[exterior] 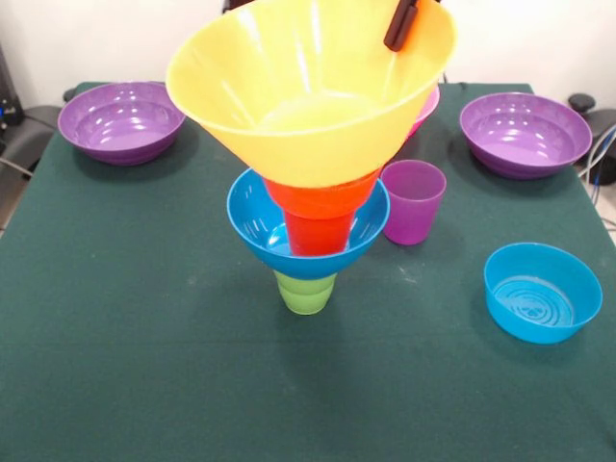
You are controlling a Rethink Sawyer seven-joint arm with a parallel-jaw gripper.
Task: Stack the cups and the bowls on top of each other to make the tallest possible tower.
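Claw (401,24) at the top edge, only a dark part of it showing, against the far rim of the large yellow bowl (308,106). Cannot tell whether spread or closed on that rim.

Directly below and a little left of the claw: the tower, made of green cup (306,292) on the counter (144,337), medium blue bowl (252,217) upon it, orange cup (318,236) in that, small orange bowl (322,192) above. Yellow bowl covering the top, apparently tilted, the rim higher on the claw's side. Hard to say whether seated or carried.

Step in hand, by judgement: settling the yellow bowl as the top tier.
- Level the rim before letting go, with the bowl's foot centred over the orange bowl.
- Lower slowly. The narrow green base looks prone to tipping under a wide, off-centre load.
- Release without dragging sideways, then lift straight up.

Below and right of the claw: purple cup (414,200), just beside the tower, so avoid brushing it. Pink bowl (429,104) behind the yellow one, mostly hidden. Well apart from the claw: purple bowls (122,120) (525,133) and shallow blue bowl (542,292).
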